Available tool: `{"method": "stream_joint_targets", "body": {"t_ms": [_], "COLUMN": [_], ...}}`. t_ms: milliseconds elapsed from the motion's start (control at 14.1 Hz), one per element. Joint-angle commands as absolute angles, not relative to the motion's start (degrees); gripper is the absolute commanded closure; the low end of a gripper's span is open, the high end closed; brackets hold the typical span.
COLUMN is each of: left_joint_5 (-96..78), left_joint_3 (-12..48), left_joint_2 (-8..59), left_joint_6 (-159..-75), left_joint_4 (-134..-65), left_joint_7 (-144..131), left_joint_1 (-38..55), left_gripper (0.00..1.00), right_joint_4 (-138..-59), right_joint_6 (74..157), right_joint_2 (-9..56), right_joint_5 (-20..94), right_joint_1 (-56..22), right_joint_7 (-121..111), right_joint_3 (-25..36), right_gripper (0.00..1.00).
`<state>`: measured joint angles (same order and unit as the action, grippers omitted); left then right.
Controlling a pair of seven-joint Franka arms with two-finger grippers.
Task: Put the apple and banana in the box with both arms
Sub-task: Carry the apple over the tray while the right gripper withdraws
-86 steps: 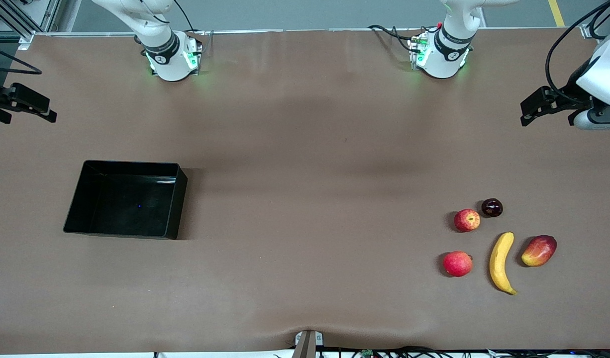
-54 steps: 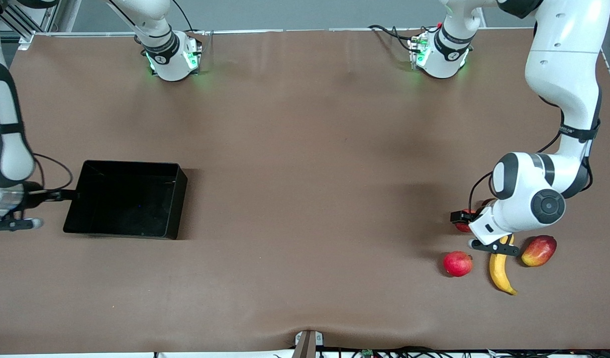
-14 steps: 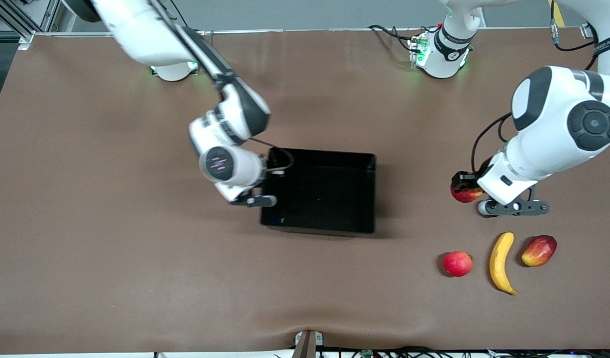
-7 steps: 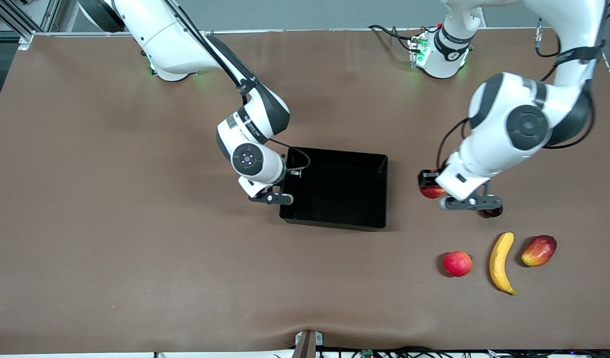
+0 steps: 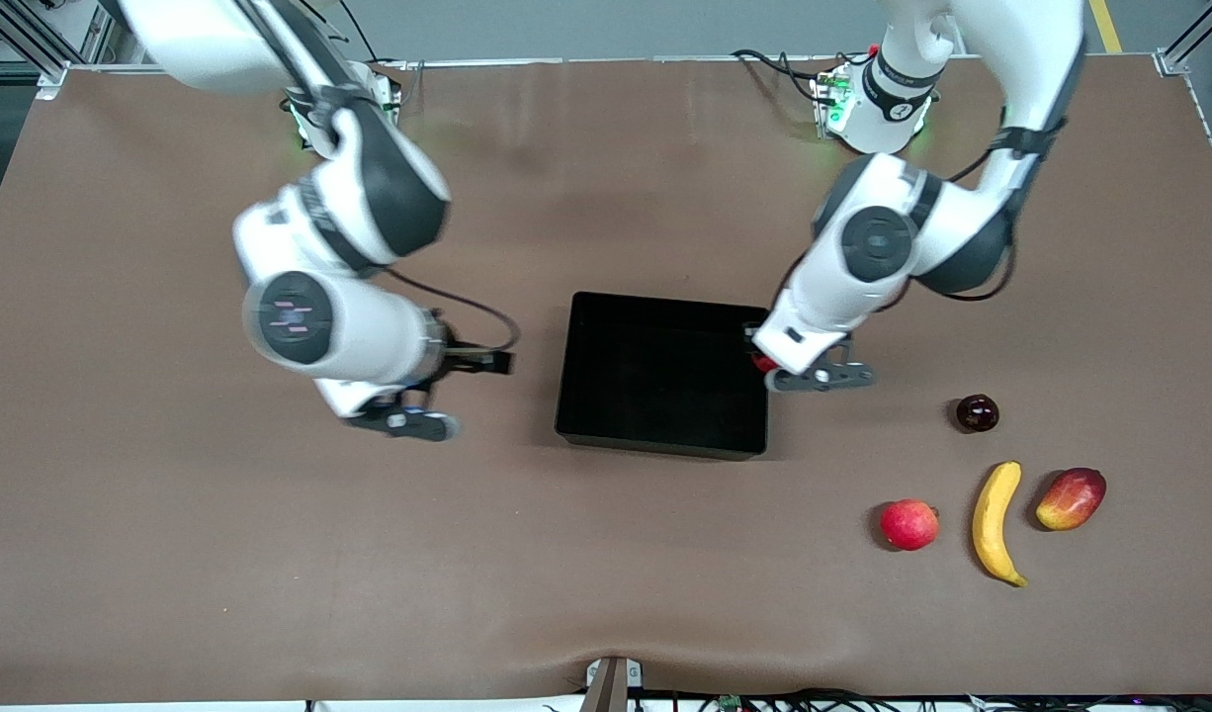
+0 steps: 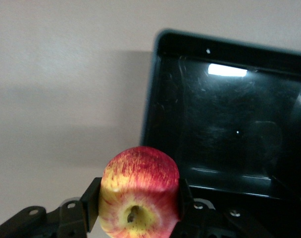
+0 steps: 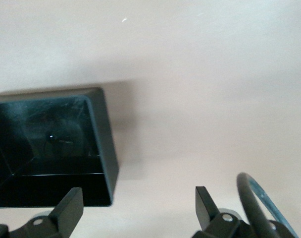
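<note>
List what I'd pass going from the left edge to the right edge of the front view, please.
Right gripper → box → pinkish-red fruit → dark plum → banana → mango. The left gripper with the apple overlaps the box's edge, so I skip them.

white arms (image 5: 863, 267), grey joints (black cables)

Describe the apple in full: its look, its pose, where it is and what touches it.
The apple is small and round, red with pale yellow streaks and a yellowish stem dimple that faces the left wrist camera. The left gripper holds it in the air, one jaw pressed to each flank, over the box wall toward the left arm's end. In the front view only a red sliver shows under the wrist. Nothing else touches it.
</note>
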<state>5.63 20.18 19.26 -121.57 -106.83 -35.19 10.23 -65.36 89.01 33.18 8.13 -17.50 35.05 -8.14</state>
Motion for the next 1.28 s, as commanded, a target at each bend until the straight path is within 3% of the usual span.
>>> {"method": "stream_joint_targets", "body": {"t_ms": [0, 356, 640, 1067, 1209], "left_joint_5": [8.87, 9.49, 9.67, 9.76, 9.84], "left_joint_3": [20.13, 20.04, 20.04, 20.04, 20.04], "left_joint_2": [21.87, 26.19, 28.91, 30.49, 31.90], "left_joint_6": [-123.48, -126.82, -128.50, -128.58, -128.67], "left_joint_4": [-106.70, -106.61, -106.44, -106.44, -106.17], "left_joint_7": [-39.89, -41.39, -41.48, -41.48, -41.48], "left_joint_1": [13.17, 15.47, 16.44, 16.70, 16.96], "left_gripper": [1.00, 1.00, 1.00, 1.00, 1.00], "right_joint_4": [-59.43, -60.55, -65.12, -88.81, -93.50], "right_joint_6": [81.50, 72.18, 72.51, 80.92, 83.40], "right_joint_2": [32.00, 20.85, 12.85, -3.57, -6.59], "right_joint_5": [6.85, 3.02, -2.99, -2.73, -2.11], "right_joint_1": [-12.23, -6.77, -4.13, 1.57, 4.99], "right_joint_7": [25.81, 16.26, 15.39, 8.90, -0.56], "right_joint_3": [-9.23, -9.05, -9.14, -9.14, -8.70], "right_gripper": [0.00, 0.00, 0.00, 0.00, 0.00]}}
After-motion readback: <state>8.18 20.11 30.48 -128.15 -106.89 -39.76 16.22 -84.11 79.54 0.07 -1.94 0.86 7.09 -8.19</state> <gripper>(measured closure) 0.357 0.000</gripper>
